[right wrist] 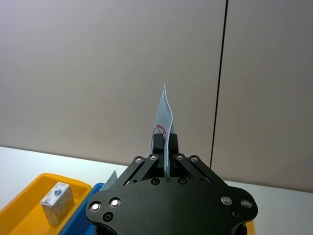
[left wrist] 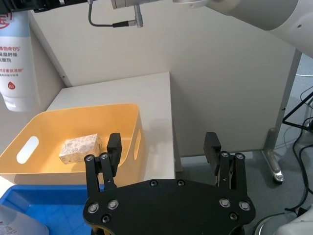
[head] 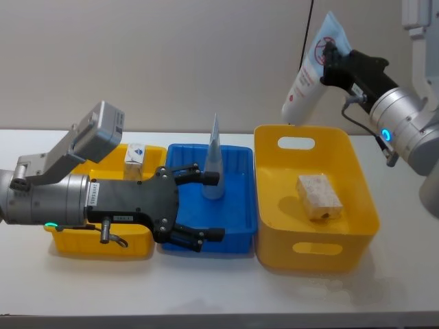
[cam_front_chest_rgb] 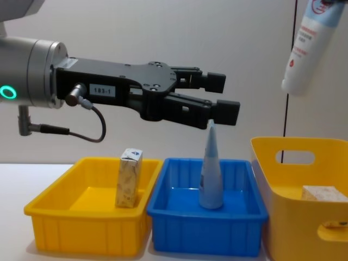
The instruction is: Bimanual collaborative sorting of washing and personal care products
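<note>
My right gripper [head: 334, 58] is shut on a pale blue-white pouch [head: 312, 68] with a red circular logo, held high above the back edge of the large yellow basket [head: 271, 178]. The pouch hangs tilted, cap down. My left gripper [head: 209, 204] hovers open over the blue bin [head: 236, 226], its fingers to one side of a second pouch [cam_front_chest_rgb: 210, 168] standing upright with its pointed end up. One cream carton [head: 318, 197] lies in the basket. Another carton [cam_front_chest_rgb: 129, 178] stands in the small yellow bin [cam_front_chest_rgb: 81, 228].
The three containers stand side by side on the white table [head: 384, 288], small yellow bin left, blue bin in the middle, basket right. A plain wall runs close behind them. Bare tabletop lies in front and to the right of the basket.
</note>
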Controlling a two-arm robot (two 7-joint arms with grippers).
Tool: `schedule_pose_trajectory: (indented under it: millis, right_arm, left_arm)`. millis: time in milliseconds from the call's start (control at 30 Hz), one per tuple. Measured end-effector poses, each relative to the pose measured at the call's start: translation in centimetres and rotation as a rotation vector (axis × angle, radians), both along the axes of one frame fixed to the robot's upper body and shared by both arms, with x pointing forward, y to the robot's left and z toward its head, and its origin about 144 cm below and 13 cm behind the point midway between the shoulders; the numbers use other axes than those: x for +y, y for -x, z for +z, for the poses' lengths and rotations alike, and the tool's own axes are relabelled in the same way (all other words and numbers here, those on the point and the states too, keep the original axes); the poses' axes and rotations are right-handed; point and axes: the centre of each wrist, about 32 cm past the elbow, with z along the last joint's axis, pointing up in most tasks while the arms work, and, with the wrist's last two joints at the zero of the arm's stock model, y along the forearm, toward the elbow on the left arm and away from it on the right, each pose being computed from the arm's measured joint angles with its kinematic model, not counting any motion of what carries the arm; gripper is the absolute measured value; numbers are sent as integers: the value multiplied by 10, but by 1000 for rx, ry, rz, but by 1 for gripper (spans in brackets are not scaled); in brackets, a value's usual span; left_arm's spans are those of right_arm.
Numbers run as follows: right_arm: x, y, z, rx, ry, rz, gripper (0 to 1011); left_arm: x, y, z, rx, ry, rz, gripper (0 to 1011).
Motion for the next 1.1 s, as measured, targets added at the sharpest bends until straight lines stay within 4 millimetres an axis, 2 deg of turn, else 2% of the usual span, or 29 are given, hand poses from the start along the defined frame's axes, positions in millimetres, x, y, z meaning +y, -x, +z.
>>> schedule_pose_trajectory:
  millis: [567, 633, 733, 800, 867, 967, 1000, 1033, 1100]
  right_arm:
    - [-8, 0, 5, -7, 12, -32, 34]
    - [-8, 0, 6, -7, 13, -33, 69]
    - [-9, 0, 6, -9, 14, -35, 179]
    - [-9, 0, 6, -9, 14, -36, 200]
    - [-9, 0, 6, -9, 14, -37, 301]
    - [-9, 0, 7, -9, 14, -38, 408]
    - [-9, 0, 7, -9, 14, -38, 408]
    - [-9, 0, 7, -9, 14, -38, 472]
    - [-9, 0, 7, -9, 15, -39, 533]
  left_arm:
    - [0, 0, 0, 0, 0, 0, 1001]
    - [0, 0, 0, 0, 0, 0, 1001]
    - [0, 0, 0, 0, 0, 0, 1001]
    - [0, 0, 0, 0, 0, 0, 1001]
    - [0, 0, 0, 0, 0, 0, 1001]
    - [0, 0, 0, 0, 0, 0, 1001]
    - [0, 0, 0, 0, 0, 0, 1001]
    - [0, 0, 0, 0, 0, 0, 1001]
    - [0, 0, 0, 0, 0, 0, 1001]
